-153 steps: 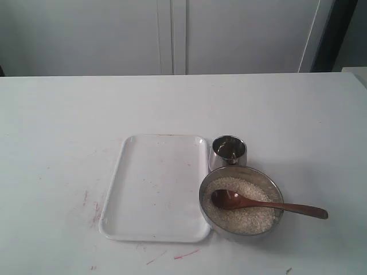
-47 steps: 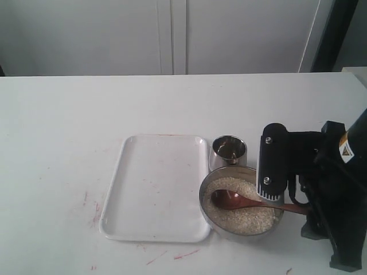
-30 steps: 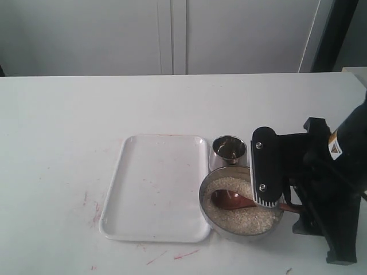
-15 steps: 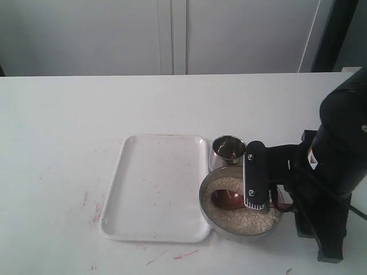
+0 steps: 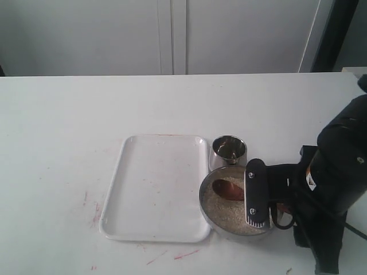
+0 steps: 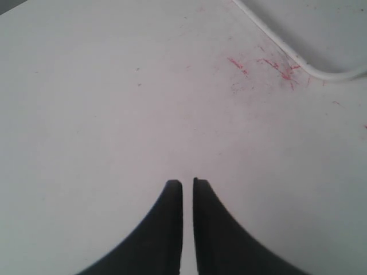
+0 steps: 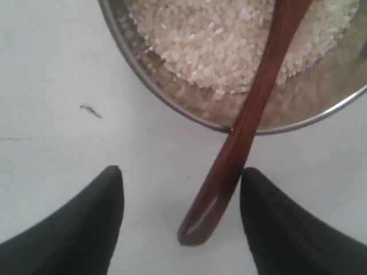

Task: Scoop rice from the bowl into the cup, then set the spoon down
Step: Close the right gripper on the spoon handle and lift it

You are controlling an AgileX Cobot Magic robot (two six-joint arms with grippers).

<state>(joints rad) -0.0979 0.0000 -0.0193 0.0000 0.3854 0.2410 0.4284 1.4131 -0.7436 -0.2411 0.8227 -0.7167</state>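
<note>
Right gripper (image 7: 179,175) is open. The jaws straddle the free end of the spoon (image 7: 246,114) with nothing clamped, and the handle sits closer to one finger than the other. Left gripper (image 6: 187,184) is closed bar a sliver and holds nothing. It hangs over bare bench (image 6: 114,86) by some red marks (image 6: 269,66).

Locations, from the exterior view:
- The bowl (image 5: 205,200) sits toward the near edge, on the right-edge side of centre, with the rice (image 5: 221,203) well up inside it.
- The spoon's oval end lies on the rice. The handle crosses the rim and overhangs toward the right edge.
- I can't tell whether the tip touches the bench.

Handling (my estimate):
- The spoon is light, stiff wood with a smooth finish, so probably a bit slick.
- The handle is slim and tapered. Take it on the overhanging stretch outside the rim and centre it in the jaws first, or it may twist when they close.
- The rice is loose and will spill if the spoon tilts.

In the way:
- The cup (image 5: 229,150) stands just past the bowl toward the far edge. I can't tell whether they touch.
- Its mouth is small and it looks light, so a nudge could tip it.
- The white tray (image 5: 155,189) lies just beside the bowl on the left-edge side and is out of the transfer path.
- The steel rim lies under the handle, so a low approach risks the fingers hitting it or shoving the bowl.
</note>
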